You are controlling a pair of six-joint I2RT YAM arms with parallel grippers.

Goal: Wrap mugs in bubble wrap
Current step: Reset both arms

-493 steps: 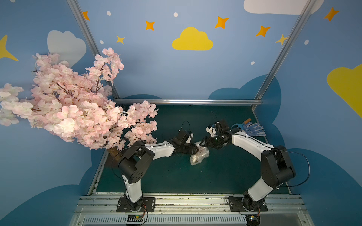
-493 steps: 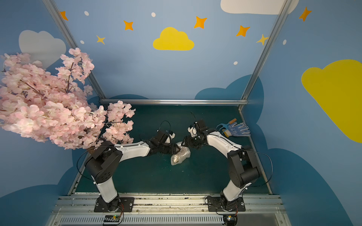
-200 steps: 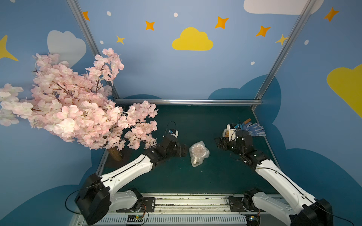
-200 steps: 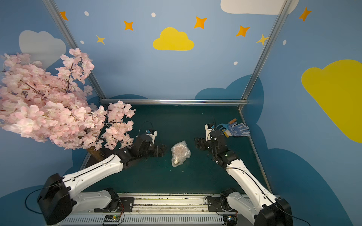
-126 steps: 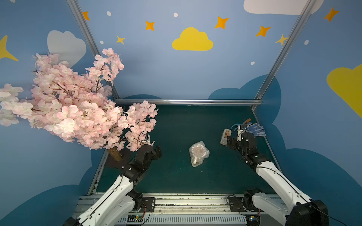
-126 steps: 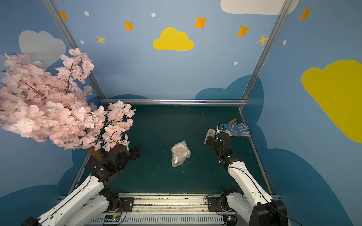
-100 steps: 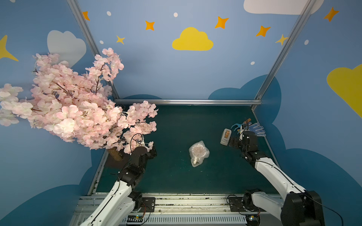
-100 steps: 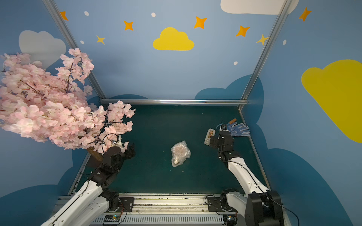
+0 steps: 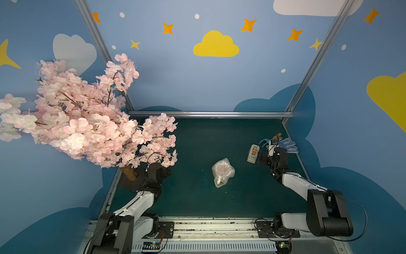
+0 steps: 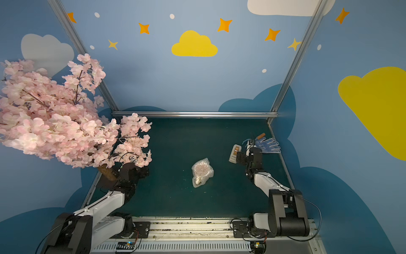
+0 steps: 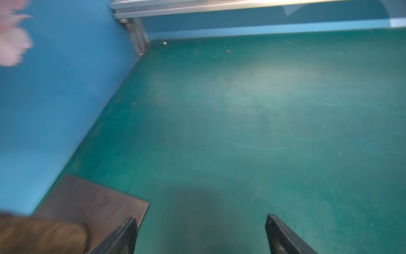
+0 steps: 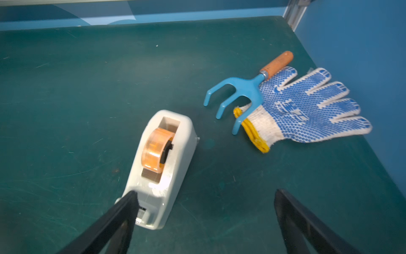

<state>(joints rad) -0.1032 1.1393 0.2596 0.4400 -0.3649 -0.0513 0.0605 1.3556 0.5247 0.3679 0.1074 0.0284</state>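
Silvery bubble wrap (image 9: 223, 171) sits bunched around the mug (image 9: 219, 181) near the middle of the green tabletop (image 9: 197, 198), seen in both top views; only a small white part of the mug shows through the wrap at its near end (image 10: 197, 181). Nothing touches the bundle, and both arms are well apart from it.

On the robot's right, the right pincer (image 12: 204, 209) hangs with its jaws spread wide and nothing between them. One black finger (image 12: 129, 202) lies just in front of the near end of a beige tape dispenser (image 12: 162, 167) holding an orange roll; whether they touch cannot be told. Beyond the dispenser lie a blue hand rake (image 12: 239, 92) with an orange handle and a blue-dotted glove (image 12: 307, 107), the rake resting partly on the glove.

On the robot's left, the left pincer (image 11: 201, 233) is also wide open and empty above bare tabletop, beside the dark base board (image 11: 92, 198) and trunk of a pink blossom tree (image 9: 83, 123).
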